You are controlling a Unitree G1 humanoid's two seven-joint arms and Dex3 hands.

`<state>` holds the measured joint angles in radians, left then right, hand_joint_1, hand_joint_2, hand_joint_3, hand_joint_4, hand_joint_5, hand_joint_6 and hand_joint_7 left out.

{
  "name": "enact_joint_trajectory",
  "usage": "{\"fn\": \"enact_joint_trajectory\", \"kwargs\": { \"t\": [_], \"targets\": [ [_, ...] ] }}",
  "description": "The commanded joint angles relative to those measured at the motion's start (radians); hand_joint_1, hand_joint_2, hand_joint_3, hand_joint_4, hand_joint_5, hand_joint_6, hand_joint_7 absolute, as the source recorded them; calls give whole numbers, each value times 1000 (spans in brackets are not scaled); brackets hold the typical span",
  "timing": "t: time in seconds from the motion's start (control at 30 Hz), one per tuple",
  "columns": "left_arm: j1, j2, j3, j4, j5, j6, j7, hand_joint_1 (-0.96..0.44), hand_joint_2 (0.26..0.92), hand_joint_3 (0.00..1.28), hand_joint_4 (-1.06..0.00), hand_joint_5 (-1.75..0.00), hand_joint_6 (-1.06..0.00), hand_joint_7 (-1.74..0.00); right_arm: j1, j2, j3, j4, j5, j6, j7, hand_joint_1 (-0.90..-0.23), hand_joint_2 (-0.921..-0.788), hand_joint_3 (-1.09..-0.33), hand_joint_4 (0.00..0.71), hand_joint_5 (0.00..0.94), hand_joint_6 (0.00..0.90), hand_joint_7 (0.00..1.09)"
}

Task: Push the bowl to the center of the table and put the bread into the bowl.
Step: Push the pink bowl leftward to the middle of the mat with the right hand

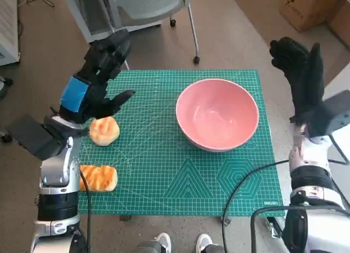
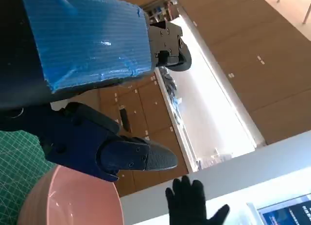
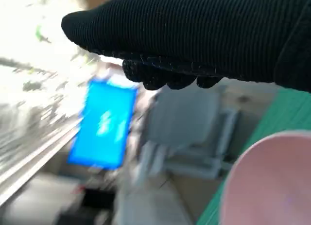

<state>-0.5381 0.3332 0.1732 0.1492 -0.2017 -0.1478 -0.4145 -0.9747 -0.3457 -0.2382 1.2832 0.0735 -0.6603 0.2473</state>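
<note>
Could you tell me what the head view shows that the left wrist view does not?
Only the head view shows the two breads, a round bun and a flat toasted piece, both on the green mat near the left hand, plus a chair and feet at the table's edge. Only the left wrist view shows wooden cabinets and a bright window strip. Both show the pink bowl, empty, the left hand and the raised, open right hand, neither holding anything.
</note>
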Motion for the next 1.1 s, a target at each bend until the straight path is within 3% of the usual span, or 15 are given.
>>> {"fn": "enact_joint_trajectory", "kwargs": {
  "t": [0.03,0.17,0.37,0.53,0.87,1.1],
  "targets": [
    [9,7,5,-11,-9,-1,1,-522,872,286,-169,-5,1,-517,33,4,11,33,-34,66,-70,-605,-921,-822,100,0,249,0],
    [10,9,4,-13,-8,0,0,-526,872,285,-169,-5,1,-515,53,12,13,44,-45,104,-96,-606,-921,-829,102,1,243,0],
    [11,11,5,-9,-8,-2,-1,-530,872,283,-170,-5,1,-516,75,29,-10,57,-35,181,-85,-616,-921,-831,107,3,248,4],
    [20,18,6,-19,-4,-4,0,-526,872,281,-170,-5,1,-516,93,42,0,61,-55,233,-114,-625,-921,-835,121,9,262,10],
    [41,34,14,-34,-7,-7,-4,-526,873,273,-176,-8,1,-526,115,85,-15,64,-42,283,-91,-609,-921,-837,140,11,278,16],
    [61,44,25,-47,-18,2,-8,-526,876,261,-179,-9,1,-527,115,123,-16,66,-49,289,-80,-597,-921,-846,129,2,269,9]
  ]
}}
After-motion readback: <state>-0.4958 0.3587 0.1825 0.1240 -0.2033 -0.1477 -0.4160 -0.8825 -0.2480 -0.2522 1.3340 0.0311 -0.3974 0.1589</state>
